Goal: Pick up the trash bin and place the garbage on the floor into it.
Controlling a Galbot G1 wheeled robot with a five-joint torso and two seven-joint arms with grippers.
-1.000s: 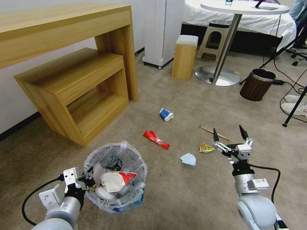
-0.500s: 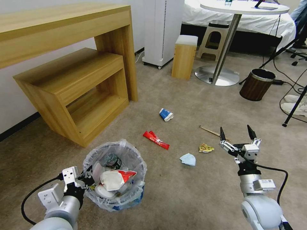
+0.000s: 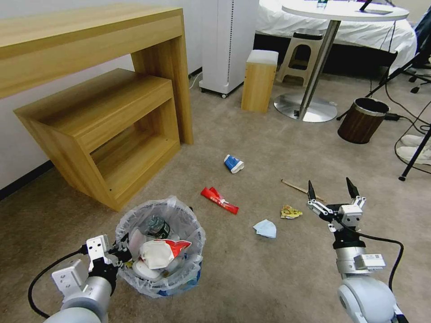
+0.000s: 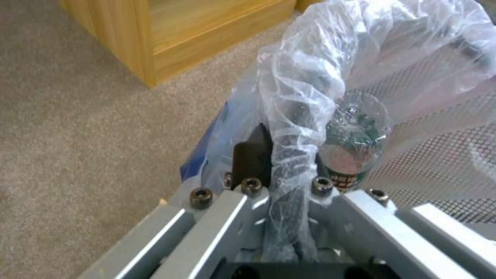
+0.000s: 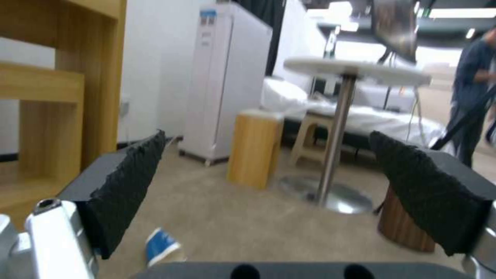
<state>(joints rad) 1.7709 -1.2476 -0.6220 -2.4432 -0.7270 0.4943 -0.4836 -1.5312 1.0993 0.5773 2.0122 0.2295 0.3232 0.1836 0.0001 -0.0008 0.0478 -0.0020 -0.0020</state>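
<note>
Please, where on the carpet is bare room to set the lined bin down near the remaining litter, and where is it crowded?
Bare floor lies between the trash bin, held at its rim by the left gripper, and the open right gripper. It is crowded beyond: red wrapper, tissue, yellow wrapper, wooden stick, blue-white cup.

My fingers were black and ridged. The trash bin wore a translucent white bag with blue showing through. On the beige-brown floor lay a red wrapper, a blue-white cup and a pale blue tissue.
</note>
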